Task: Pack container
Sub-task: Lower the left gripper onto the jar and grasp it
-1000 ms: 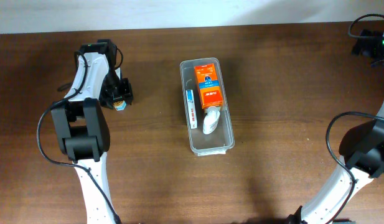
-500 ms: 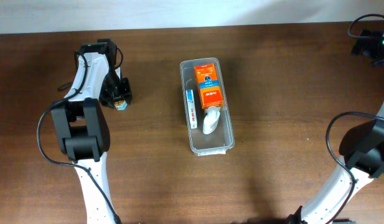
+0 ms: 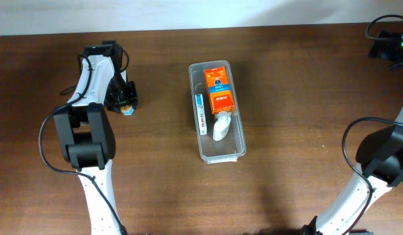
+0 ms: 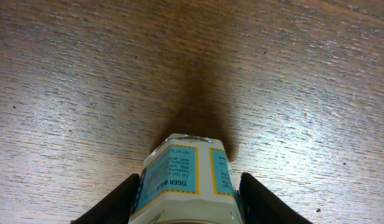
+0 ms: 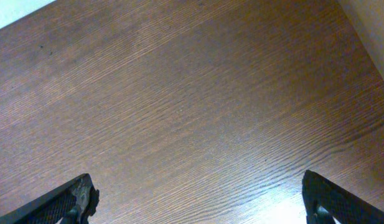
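Observation:
The container [image 3: 238, 137], a long clear plastic bin, lies in the middle of the table. It holds an orange box [image 3: 220, 94], a thin blue and white box [image 3: 200, 114] and a white bottle [image 3: 221, 127]. My left gripper [image 3: 125, 104] is at the far left of the table, part open and closing around a small blue and yellow Tiger Balm jar [image 4: 187, 183], which sits between its fingers in the left wrist view. My right gripper [image 5: 198, 199] is wide open and empty over bare wood at the far right.
The brown wooden table [image 3: 306, 117] ends at a pale wall along the top edge. The right arm's base and cables [image 3: 384, 156] stand at the right edge.

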